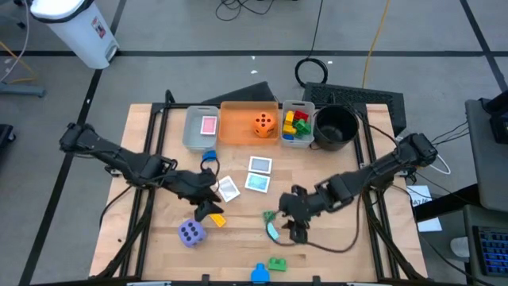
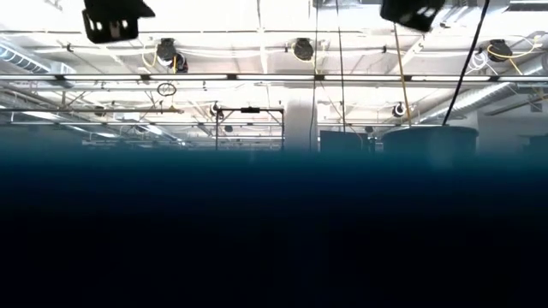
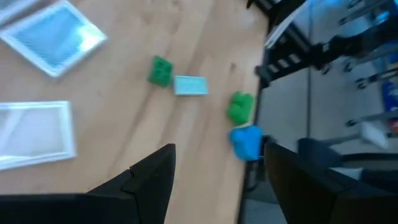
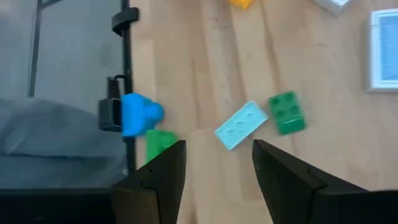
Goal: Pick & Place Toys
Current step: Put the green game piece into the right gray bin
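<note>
Binned at the table's far edge: orange die [image 1: 264,123], a card [image 1: 208,125], some bricks [image 1: 296,125]. Left: purple die [image 1: 191,232], cards [image 1: 259,165], near-edge bricks [image 1: 276,263]. Both grippers, left [image 1: 208,208] and right [image 1: 292,225], released, empty.

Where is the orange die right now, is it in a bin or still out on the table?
In a bin. The orange die sits inside the orange bin at the table's far edge, while the purple die lies on the bare wood.

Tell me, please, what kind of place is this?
Probably a robotics lab or workshop hall: a wooden table on a grey floor with cables, and a high ceiling with exposed pipes and lamps.
</note>
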